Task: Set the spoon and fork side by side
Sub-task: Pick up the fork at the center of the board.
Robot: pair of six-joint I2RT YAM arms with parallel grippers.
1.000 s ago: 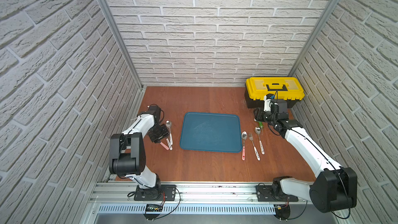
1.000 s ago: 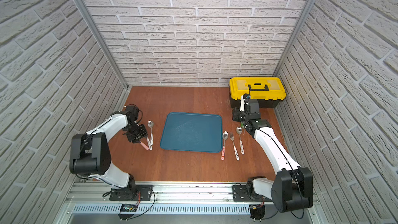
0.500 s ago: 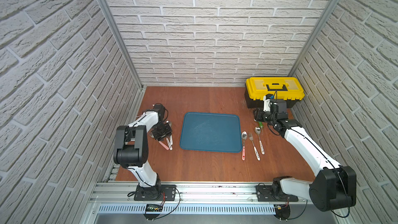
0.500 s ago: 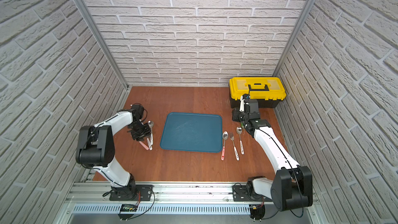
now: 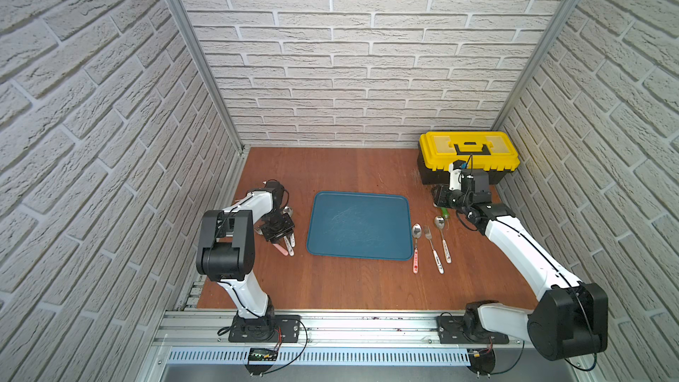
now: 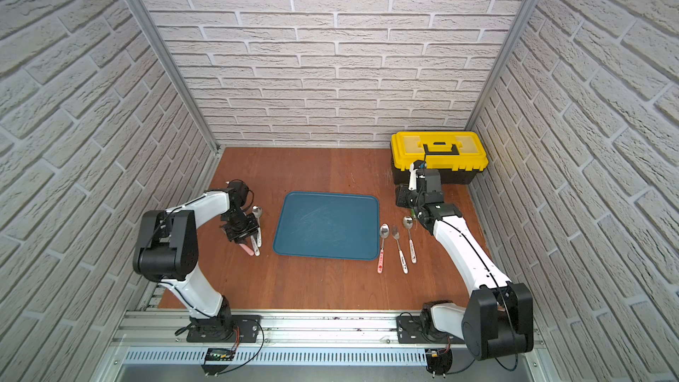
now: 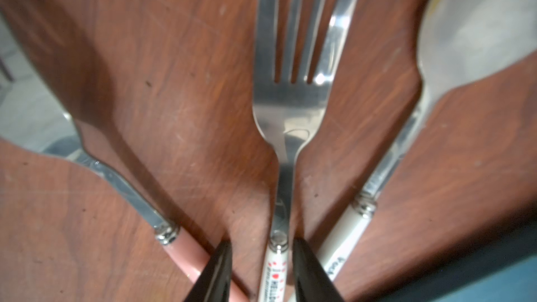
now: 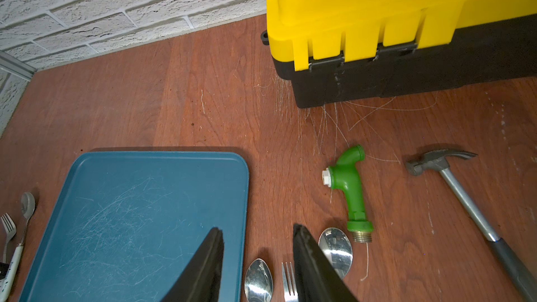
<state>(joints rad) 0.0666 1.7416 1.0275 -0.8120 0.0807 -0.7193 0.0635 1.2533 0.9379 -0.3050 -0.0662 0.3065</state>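
- Carefully now — my left pincer (image 7: 260, 242) stands apart, straddling the fork (image 7: 290, 106) handle on the surface (image 7: 145, 111), left of the tray (image 5: 358, 226).
- I'd centre, then squeeze — the spoon (image 7: 453, 39) lies just beside.
- Meanwhile my right pincer (image 8: 258, 228) hangs apart, empty.

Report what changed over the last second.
The left gripper slid toward the tray and now straddles the handle of the fork, jaws open either side, not clamped. The right gripper, the tray, the three utensils right of it and the toolbox stayed put.
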